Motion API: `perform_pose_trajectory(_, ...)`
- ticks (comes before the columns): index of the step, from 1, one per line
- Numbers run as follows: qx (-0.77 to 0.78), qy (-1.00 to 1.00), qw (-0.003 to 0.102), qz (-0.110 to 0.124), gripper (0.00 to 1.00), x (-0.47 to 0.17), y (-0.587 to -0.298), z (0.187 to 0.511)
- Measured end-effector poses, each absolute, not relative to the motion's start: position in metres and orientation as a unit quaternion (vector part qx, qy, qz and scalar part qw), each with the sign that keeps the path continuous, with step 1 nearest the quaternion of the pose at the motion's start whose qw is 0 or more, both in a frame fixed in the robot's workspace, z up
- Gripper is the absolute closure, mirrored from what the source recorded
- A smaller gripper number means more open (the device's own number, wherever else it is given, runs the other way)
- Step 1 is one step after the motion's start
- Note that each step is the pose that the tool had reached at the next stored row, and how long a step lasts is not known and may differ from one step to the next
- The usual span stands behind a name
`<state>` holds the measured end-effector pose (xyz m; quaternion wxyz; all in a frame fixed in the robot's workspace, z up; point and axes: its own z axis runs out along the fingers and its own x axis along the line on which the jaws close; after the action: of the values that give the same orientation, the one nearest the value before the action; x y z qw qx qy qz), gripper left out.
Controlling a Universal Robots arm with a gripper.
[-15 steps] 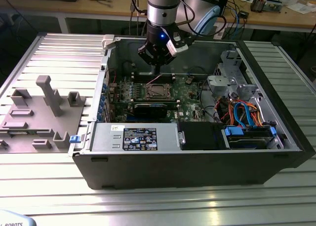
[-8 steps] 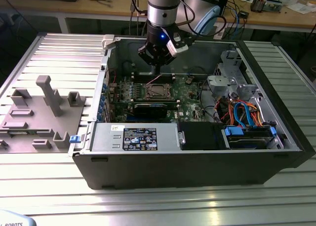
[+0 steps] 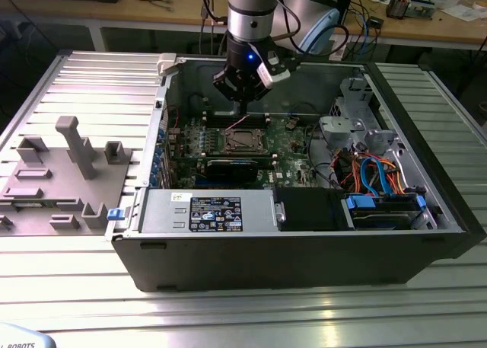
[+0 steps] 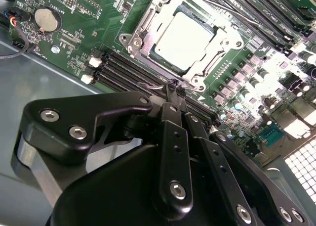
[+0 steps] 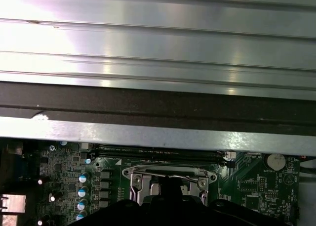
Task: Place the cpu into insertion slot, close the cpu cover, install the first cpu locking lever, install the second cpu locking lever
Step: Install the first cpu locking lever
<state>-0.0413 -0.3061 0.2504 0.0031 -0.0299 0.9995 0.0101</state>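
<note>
Silvery cpu cover framing cpu, gripper above

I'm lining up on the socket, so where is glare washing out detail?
Second wrist view: the cpu is blown out; pincer dark, tips blurred. First wrist view: glare on the metal slats; socket dim. Exterior view: even light.

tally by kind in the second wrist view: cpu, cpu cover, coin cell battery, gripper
cpu: 1
cpu cover: 1
coin cell battery: 1
gripper: 1
total: 4
</note>
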Motion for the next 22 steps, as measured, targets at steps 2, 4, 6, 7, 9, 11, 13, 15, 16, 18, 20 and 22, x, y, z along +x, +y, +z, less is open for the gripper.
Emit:
perform_pose_trajectory(2, -0.030, 0.999, 0.003, 0.010, 0.89, -0.041, -0.306, 0.250)
perform_pose_trajectory(4, -0.030, 0.999, 0.003, 0.010, 0.89, -0.041, -0.306, 0.249)
perform_pose_trajectory(6, -0.030, 0.999, 0.003, 0.010, 0.89, -0.041, -0.306, 0.249)
perform_pose_trajectory(7, -0.030, 0.999, 0.003, 0.010, 0.89, -0.041, -0.306, 0.248)
perform_pose_trajectory(9, -0.030, 0.999, 0.003, 0.010, 0.89, -0.041, -0.306, 0.247)
perform_pose_trajectory(11, -0.030, 0.999, 0.003, 0.010, 0.89, -0.041, -0.306, 0.245)
perform_pose_trajectory(13, -0.030, 1.000, 0.003, 0.009, 0.89, -0.041, -0.306, 0.240)
perform_pose_trajectory(15, -0.031, 0.999, 0.003, 0.009, 0.89, -0.043, -0.306, 0.238)
perform_pose_trajectory(16, -0.031, 0.999, 0.003, 0.009, 0.89, -0.044, -0.306, 0.238)
perform_pose_trajectory(18, -0.031, 0.999, 0.003, 0.009, 0.89, -0.047, -0.305, 0.236)
perform_pose_trajectory(20, -0.031, 0.999, 0.003, 0.009, 0.89, -0.050, -0.302, 0.235)
perform_pose_trajectory(22, -0.031, 0.999, 0.003, 0.009, 0.89, -0.050, -0.299, 0.233)
